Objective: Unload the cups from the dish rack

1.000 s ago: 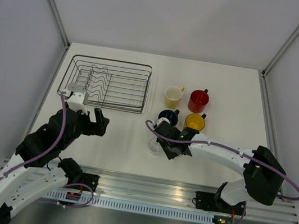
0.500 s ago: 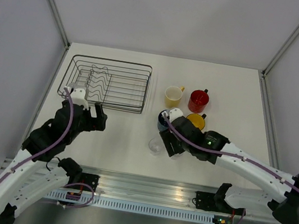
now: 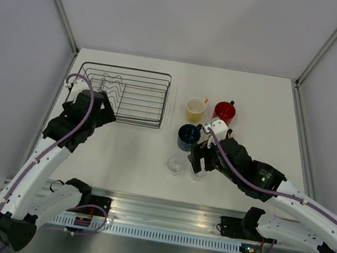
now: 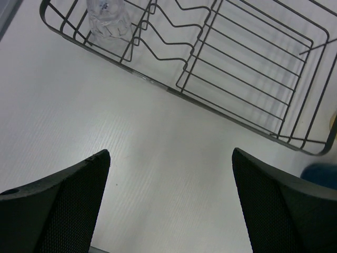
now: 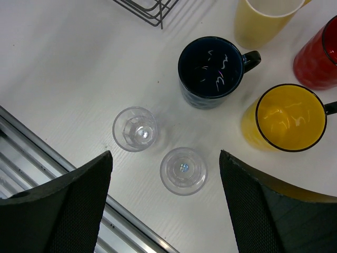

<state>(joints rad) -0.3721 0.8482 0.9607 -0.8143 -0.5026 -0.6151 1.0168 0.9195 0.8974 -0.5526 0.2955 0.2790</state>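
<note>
The dish rack [image 3: 136,95] [image 4: 247,68] is a black wire basket at the back left. One clear glass tumbler [image 4: 108,21] stands in its near left corner. My left gripper [image 3: 102,104] [image 4: 171,200] hangs open over the table just in front of the rack. Two more clear tumblers [image 5: 135,129] [image 5: 184,171] stand upright on the table. My right gripper [image 3: 201,160] [image 5: 166,205] is open above them, holding nothing. The dark blue mug [image 3: 188,137] [image 5: 209,71], yellow mug [image 5: 287,118], cream mug [image 3: 195,109] and red mug [image 3: 224,111] stand beside them.
The metal rail [image 5: 63,174] along the table's near edge lies close to the two tumblers. The left wall [image 3: 10,76] stands close beside the rack. My right arm covers the yellow mug in the top view.
My right gripper has opened and lifted off the second tumbler, which now stands beside the first. My left arm has swung back toward the rack's near left corner.
</note>
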